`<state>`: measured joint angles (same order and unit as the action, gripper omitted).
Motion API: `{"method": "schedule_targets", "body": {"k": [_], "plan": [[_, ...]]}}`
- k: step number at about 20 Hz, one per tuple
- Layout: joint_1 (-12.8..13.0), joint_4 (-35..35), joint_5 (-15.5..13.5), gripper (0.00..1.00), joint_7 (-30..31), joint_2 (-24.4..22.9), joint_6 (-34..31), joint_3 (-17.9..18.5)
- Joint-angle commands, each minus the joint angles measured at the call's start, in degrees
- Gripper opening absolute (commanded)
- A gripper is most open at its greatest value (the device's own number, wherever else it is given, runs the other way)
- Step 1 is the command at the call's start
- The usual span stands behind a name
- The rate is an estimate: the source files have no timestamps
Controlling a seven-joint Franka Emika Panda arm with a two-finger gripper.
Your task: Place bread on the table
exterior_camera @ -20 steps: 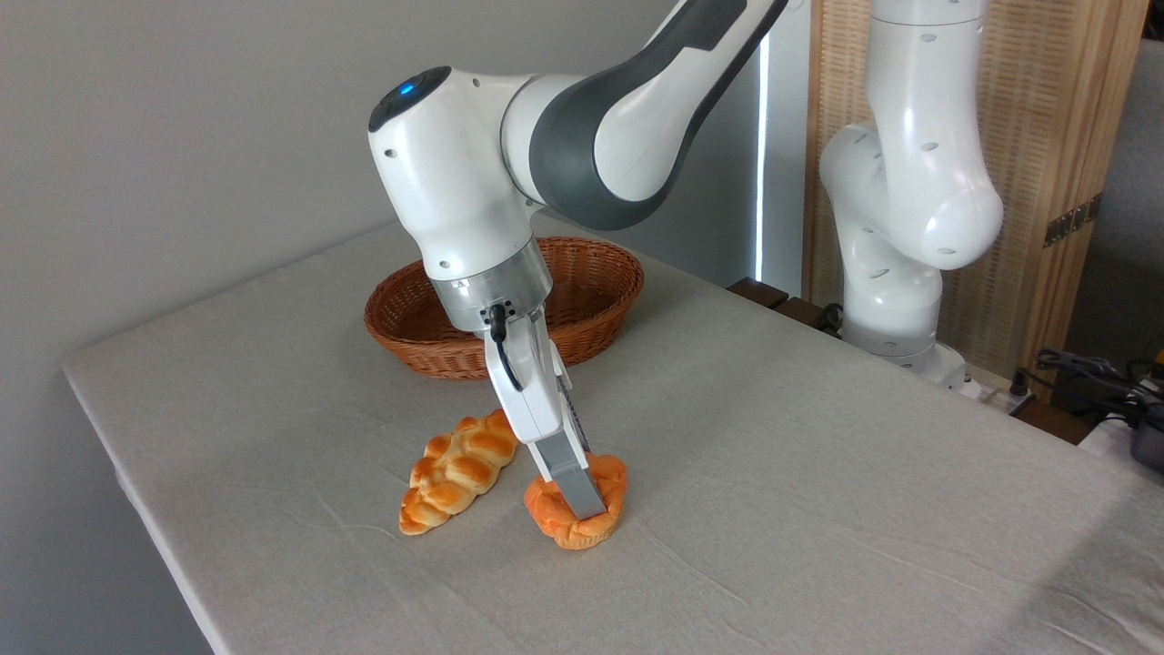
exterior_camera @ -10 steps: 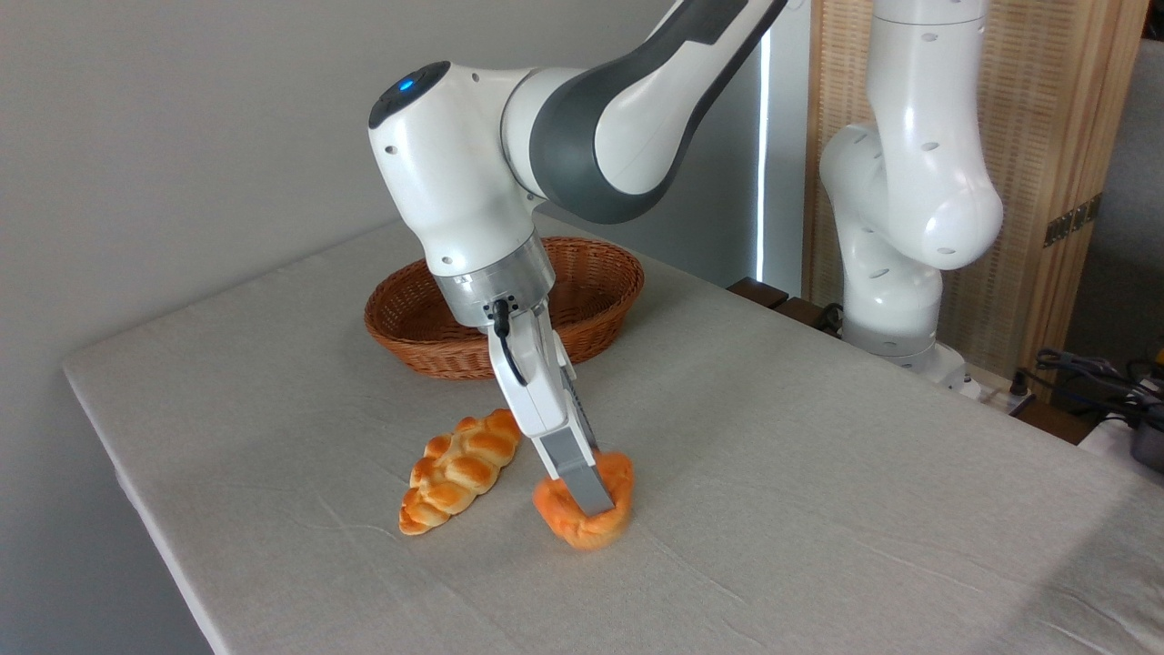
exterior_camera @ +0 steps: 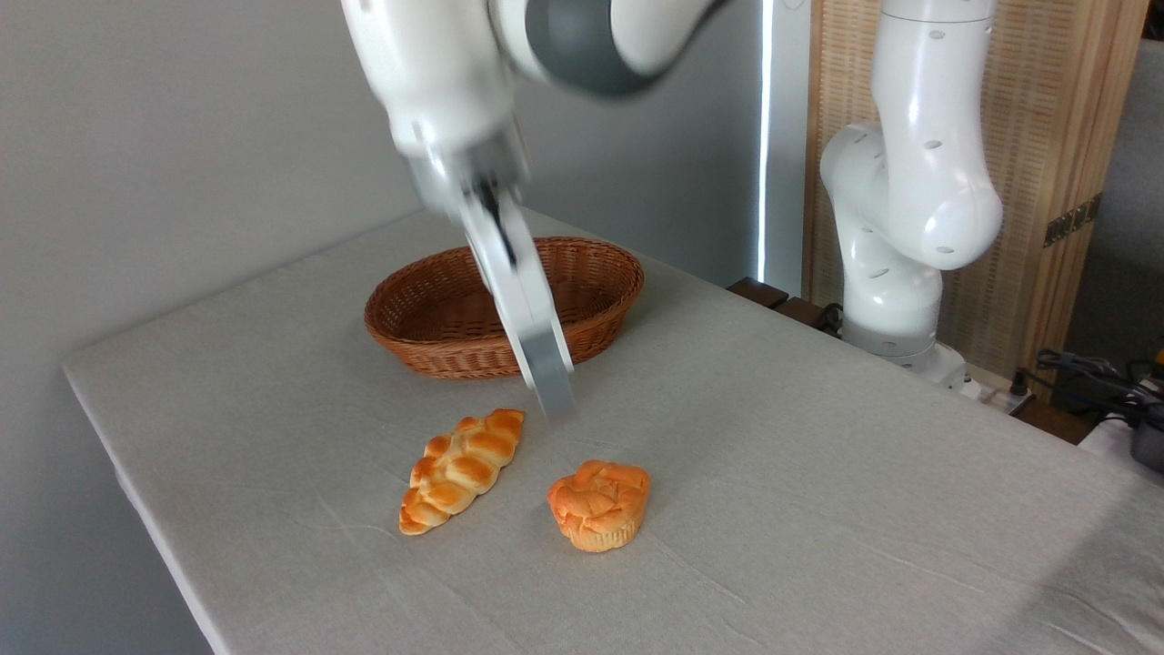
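The bread (exterior_camera: pixel 599 505) sits upright on the table (exterior_camera: pixel 818 473), nearer the front edge than the back, free of the gripper (exterior_camera: pixel 553 396). The gripper hangs blurred above it, holding nothing; I cannot tell how wide it is. A loaf (exterior_camera: pixel 462 469) lies just left; a basket (exterior_camera: pixel 503 306) stands behind

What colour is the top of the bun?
Orange-brown, over a paler base; the bun shows clearly in the fixed camera.

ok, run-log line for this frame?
phase: release done | small orange-brown muffin-shaped bun: upright on grey cloth-covered table, free | end effector: blurred above bun, empty | brown wicker basket: behind
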<state>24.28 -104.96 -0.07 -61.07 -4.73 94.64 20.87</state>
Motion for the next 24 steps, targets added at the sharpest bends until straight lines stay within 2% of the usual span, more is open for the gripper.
{"method": "schedule_targets", "body": {"k": [1,3,4,7,9,11,15,19,22,24], "plan": [[-4.74,8.80,-9.31,1.00,11.12,0.69,-4.29,-1.43],[-14.04,10.91,-15.20,1.00,15.01,0.42,-4.29,-8.53],[-16.18,11.97,-16.26,1.00,15.02,0.42,-4.29,-10.05],[-16.46,16.18,-16.71,1.00,15.02,2.35,-4.90,-10.50],[-16.64,16.98,-15.93,1.00,14.93,3.32,-5.61,-12.60],[-16.73,18.30,-13.83,0.99,15.89,3.94,-5.69,-13.49],[-16.64,18.57,-7.50,0.98,18.18,5.25,-5.70,-16.47],[-16.73,18.57,-3.10,1.00,19.06,5.52,-5.70,-15.95],[-16.99,18.57,-2.74,1.00,19.06,5.61,-5.61,-14.46],[-17.08,18.48,-2.48,1.00,19.15,5.52,-5.43,-15.07]]}}
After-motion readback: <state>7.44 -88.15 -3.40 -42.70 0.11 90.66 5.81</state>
